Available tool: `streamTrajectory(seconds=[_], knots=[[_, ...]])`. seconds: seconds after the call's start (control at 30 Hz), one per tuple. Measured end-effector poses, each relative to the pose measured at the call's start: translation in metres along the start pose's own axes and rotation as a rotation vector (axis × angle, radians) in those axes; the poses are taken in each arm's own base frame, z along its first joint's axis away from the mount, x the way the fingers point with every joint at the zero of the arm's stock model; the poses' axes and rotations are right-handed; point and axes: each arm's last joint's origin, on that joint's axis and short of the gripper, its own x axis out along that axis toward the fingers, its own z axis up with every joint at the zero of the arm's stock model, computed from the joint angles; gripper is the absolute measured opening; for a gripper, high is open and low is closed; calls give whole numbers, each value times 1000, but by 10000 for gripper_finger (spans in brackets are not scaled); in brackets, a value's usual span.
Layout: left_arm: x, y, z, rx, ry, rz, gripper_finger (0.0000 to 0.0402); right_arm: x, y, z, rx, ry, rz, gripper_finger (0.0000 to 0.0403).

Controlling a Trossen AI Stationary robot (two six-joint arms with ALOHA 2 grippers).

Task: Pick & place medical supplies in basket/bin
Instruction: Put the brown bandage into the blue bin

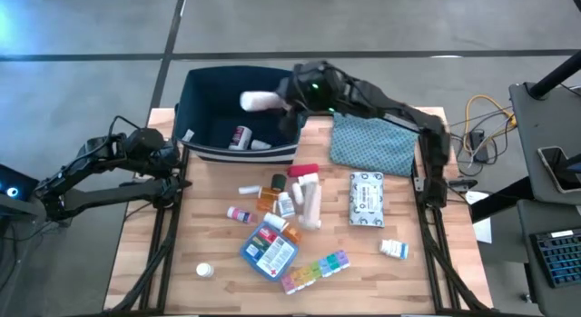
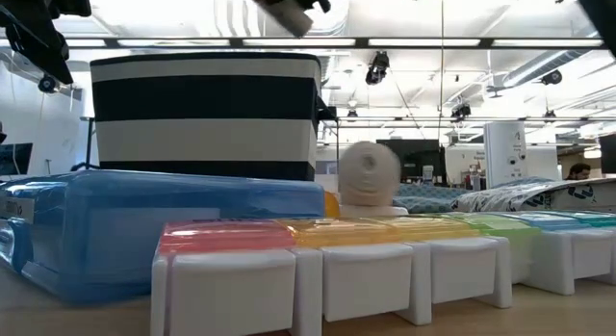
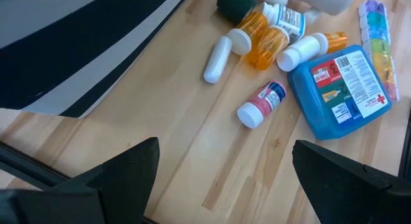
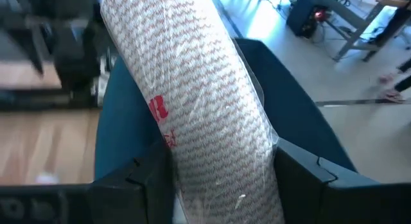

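Both arms are dark, nearly black, built of slim links joined by bulkier rounded joints. The right arm (image 1: 390, 106) carries a small green light on the housing near its wrist, and thin black cables run along its links. The left arm (image 1: 100, 172) has looped black cables near its wrist and a faint blue glow at its base end. The left gripper's (image 3: 221, 176) fingers (image 3: 122, 172) are matte black, flat-faced and angular with bevelled edges; the right gripper's (image 4: 221, 179) fingers (image 4: 144, 176) show the same blocky black faceted form
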Motion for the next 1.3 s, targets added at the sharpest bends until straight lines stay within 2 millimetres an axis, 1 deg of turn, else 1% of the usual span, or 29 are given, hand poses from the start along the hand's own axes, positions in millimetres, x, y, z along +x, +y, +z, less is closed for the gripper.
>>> streamTrajectory(seconds=[0.1,0.13,0.27,0.47,0.63,1.03,1.2,1.3], knots=[[0,0,0,0,1,-1,334,25,-3,3,27,-17,-3,203],[0,0,0,-1,0,0,334,34,-2,1,28,-23,-3,203],[0,0,0,0,1,0,334,45,-2,-6,33,-34,14,203],[0,0,0,-1,1,0,334,47,-4,-10,65,-3,16,203],[0,0,0,-1,0,0,334,47,-3,-10,67,-12,23,203],[0,0,0,-59,1,0,334,55,-2,-20,67,27,26,203],[0,0,1,-88,-12,-6,334,63,-4,-32,175,72,34,204],[-1,-1,2,-93,-23,-18,334,64,-4,-33,182,72,33,217]])
